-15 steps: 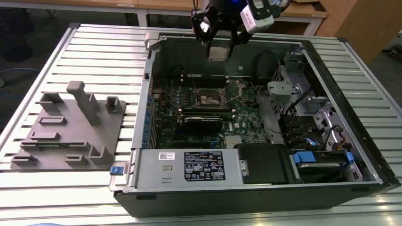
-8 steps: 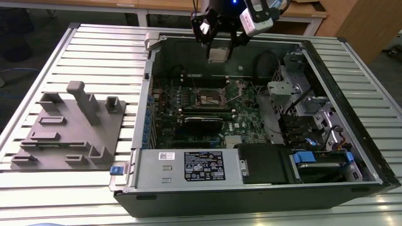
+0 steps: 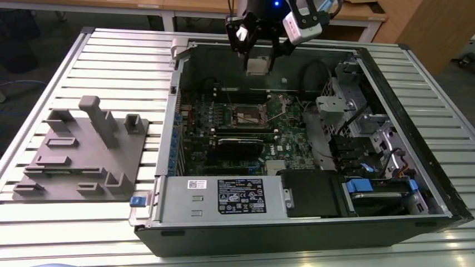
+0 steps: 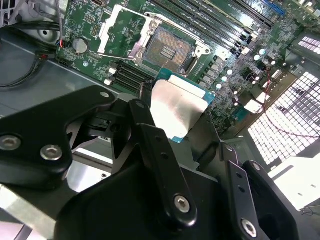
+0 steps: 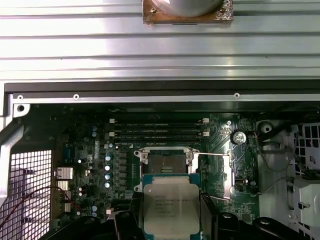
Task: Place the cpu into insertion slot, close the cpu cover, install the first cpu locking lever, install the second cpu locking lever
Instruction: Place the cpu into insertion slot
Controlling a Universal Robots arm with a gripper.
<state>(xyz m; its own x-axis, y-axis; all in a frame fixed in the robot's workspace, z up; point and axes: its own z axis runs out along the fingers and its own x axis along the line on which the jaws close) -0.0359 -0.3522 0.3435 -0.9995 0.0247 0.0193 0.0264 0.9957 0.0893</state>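
High in the upper middle of the exterior view, my claw (image 3: 260, 55) pinches the cpu (image 3: 257, 67) by its edges above the open insertion slot (image 3: 248, 114) at frame centre, so I judge I should hold it level, square it to the socket and lower gently

Nothing can be read: the black label (image 3: 240, 196) at the exterior view's lower centre and the cpu (image 5: 171, 207) top carry only illegible lettering.
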